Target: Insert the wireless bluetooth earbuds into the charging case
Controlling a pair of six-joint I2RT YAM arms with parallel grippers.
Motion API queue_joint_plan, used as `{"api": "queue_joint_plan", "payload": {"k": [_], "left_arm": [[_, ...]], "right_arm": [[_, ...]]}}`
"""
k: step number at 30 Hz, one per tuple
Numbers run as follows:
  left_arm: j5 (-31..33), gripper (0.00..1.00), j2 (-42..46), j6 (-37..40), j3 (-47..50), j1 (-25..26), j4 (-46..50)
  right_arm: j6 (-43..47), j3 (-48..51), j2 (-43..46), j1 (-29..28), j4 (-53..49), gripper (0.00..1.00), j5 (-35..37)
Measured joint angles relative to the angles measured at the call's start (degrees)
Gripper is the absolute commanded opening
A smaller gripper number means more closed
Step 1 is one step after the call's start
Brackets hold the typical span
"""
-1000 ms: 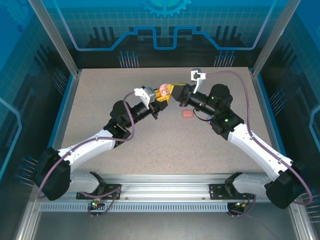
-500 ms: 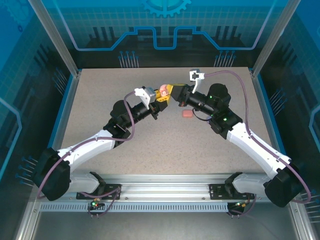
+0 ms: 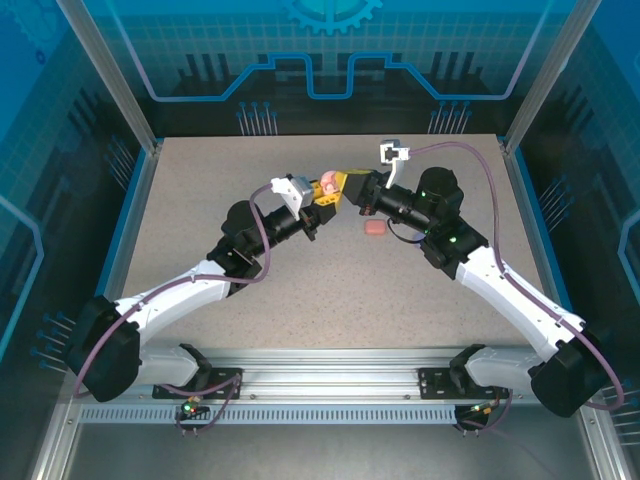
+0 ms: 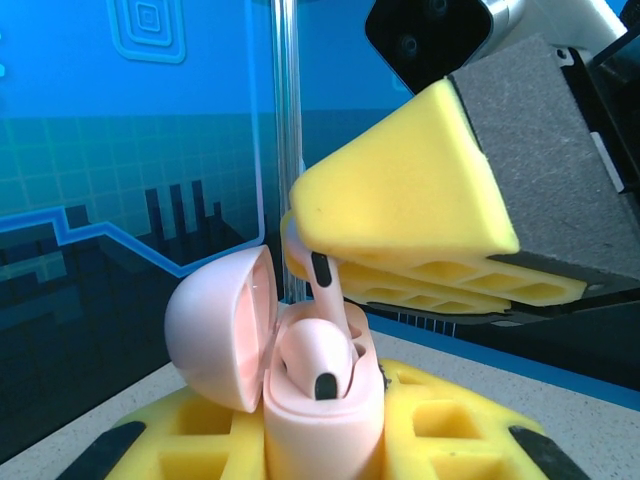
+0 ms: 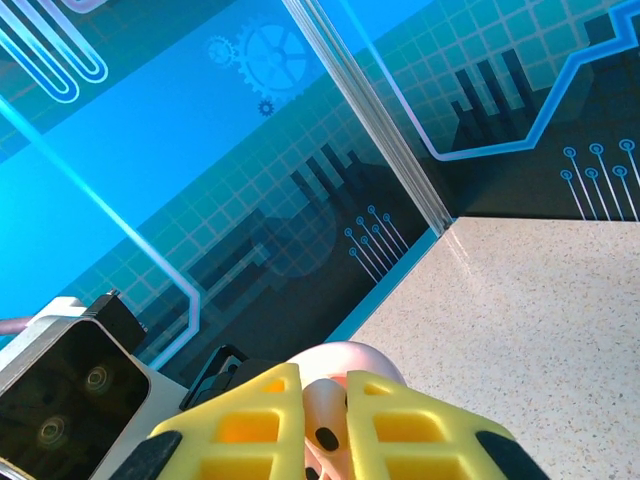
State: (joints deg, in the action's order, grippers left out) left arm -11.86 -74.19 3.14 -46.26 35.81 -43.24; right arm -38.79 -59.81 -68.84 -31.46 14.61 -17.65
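We see the right gripper (image 5: 322, 405) pinching a tiny pale pink plastic earbud (image 4: 326, 288) between its yellow fingers (image 4: 400, 200), in the middle of the left wrist picture. The bud's lower end dips into an open pale pink rounded plastic charging case (image 4: 322, 415). The left gripper (image 3: 320, 194) squeezes that case at the bottom middle, lid (image 4: 215, 330) tipped left. Another pink bud (image 4: 315, 362) sits inside. A small pink lump (image 3: 375, 229) lies on the speckled beige table (image 3: 200, 200).
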Motion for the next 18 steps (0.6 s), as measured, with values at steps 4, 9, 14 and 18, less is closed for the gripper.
{"api": "queue_joint_plan", "payload": {"k": [4, 9, 14, 18], "left_arm": [[0.0, 0.0, 0.0, -0.02, 0.0, 0.0, 0.26], [-0.02, 0.0, 0.44, -0.02, -0.04, 0.0, 0.07], [-0.02, 0.0, 0.57, -0.02, -0.09, 0.0, 0.02], [0.0, 0.0, 0.66, -0.02, -0.09, 0.04, 0.02]], "right_arm": [[0.09, 0.0, -0.02, 0.0, -0.24, 0.25, 0.04], [0.22, -0.02, -0.31, 0.26, -1.64, 0.34, 0.87], [0.17, -0.17, -0.83, 0.39, -1.9, 0.56, 0.92], [0.11, -0.57, -0.76, 0.66, -2.91, 0.74, 1.07]]}}
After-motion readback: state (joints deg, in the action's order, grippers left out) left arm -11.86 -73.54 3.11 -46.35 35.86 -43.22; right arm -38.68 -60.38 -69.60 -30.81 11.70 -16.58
